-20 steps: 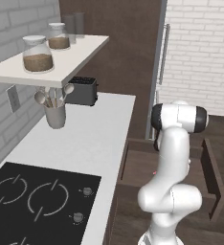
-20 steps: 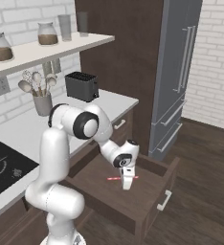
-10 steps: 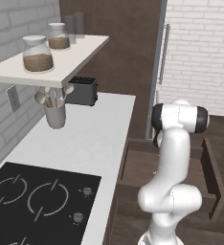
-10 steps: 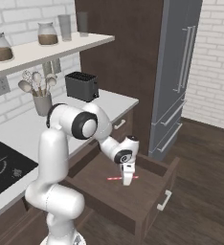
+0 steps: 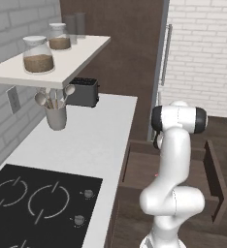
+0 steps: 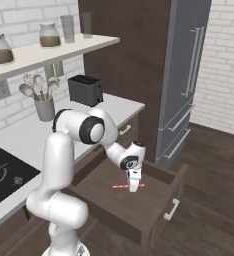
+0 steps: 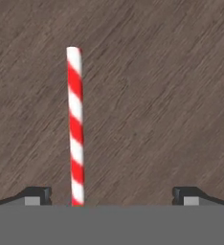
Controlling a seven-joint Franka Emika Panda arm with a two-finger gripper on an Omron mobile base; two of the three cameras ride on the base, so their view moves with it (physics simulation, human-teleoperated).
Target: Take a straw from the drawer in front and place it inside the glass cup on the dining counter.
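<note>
The drawer [image 6: 154, 197] stood pulled out, with the straw [image 7: 76, 127] lying flat on its floor. The gripper [image 6: 134, 187] hung directly above the straw, fingers spread wide and gripping nothing. Grasping, lifting and placing in the cup all remained.

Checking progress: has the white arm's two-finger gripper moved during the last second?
Yes. The gripper shifted over the red-and-white striped straw on the brown wooden drawer's floor.
</note>
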